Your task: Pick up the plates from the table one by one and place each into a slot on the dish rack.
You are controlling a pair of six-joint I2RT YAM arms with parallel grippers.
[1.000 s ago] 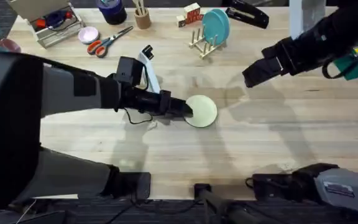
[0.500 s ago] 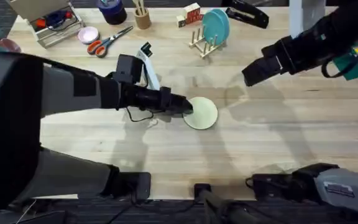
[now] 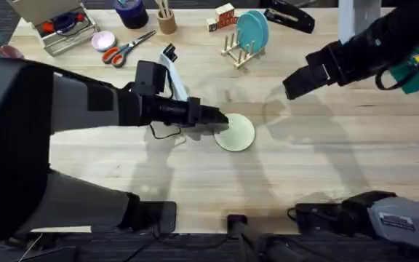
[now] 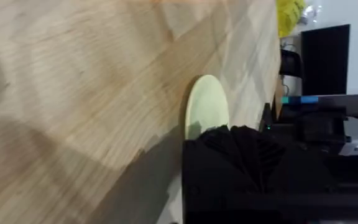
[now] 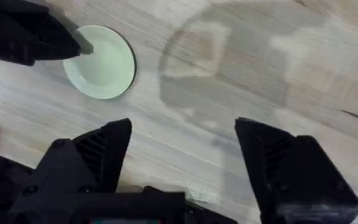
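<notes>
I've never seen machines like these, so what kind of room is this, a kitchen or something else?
Probably a robot lab or workshop, not a kitchen. Two arms work over a wooden table with a cream-yellow plate and a dish rack, but scissors, a parts tray and loose cables sit alongside.

The left gripper (image 3: 222, 121) covers the near rim of the cream plate (image 3: 238, 133) (whether its jaws pinch that rim cannot be told). Behind the turquoise plate (image 3: 253, 29), the dish rack (image 3: 236, 49) is partly hidden.
</notes>
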